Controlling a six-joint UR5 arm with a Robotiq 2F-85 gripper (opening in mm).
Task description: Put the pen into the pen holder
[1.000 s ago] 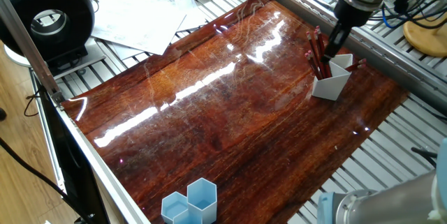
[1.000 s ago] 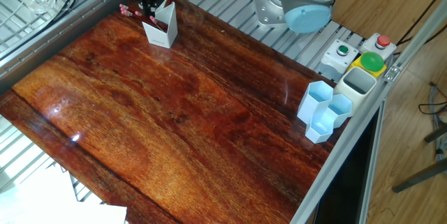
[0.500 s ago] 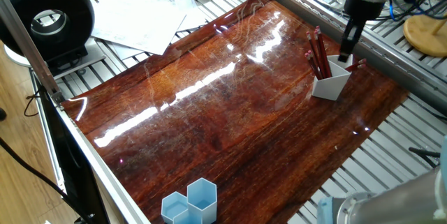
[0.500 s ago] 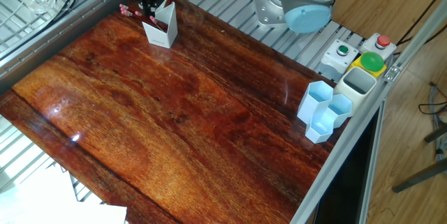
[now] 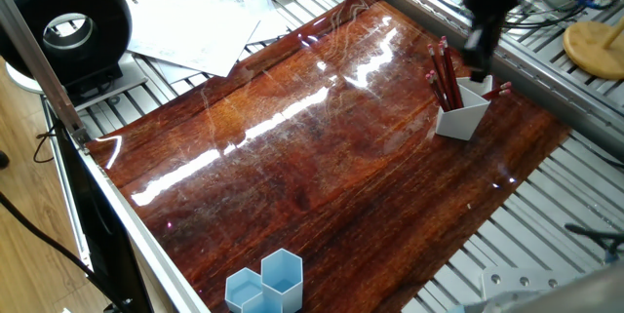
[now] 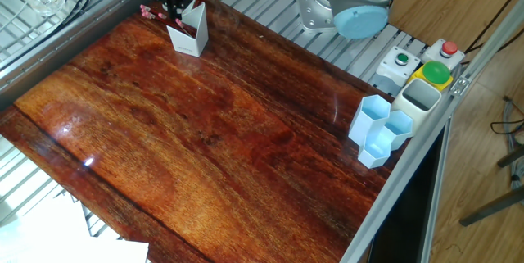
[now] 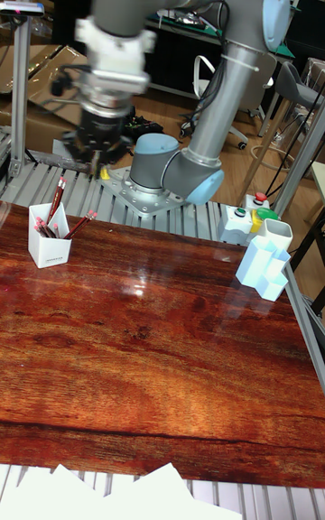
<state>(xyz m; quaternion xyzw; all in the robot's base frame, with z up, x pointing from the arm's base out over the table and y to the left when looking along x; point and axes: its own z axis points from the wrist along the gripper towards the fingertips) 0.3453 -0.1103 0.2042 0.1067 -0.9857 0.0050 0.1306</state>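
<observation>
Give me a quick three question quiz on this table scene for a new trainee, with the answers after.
1. True or false: the white pen holder lies tipped over.
2. The red pens are: A standing in the pen holder, B flat on the table, C on the floor.
3. Fill in: the gripper hangs ___ the pen holder.
Key: 1 false; 2 A; 3 above.

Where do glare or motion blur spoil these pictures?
One fixed view: bright glare streaks on the glossy table, and the tool is motion-blurred. Tall fixed view: the tool is smeared too. The other fixed view: sharp, only faint glare.
</observation>
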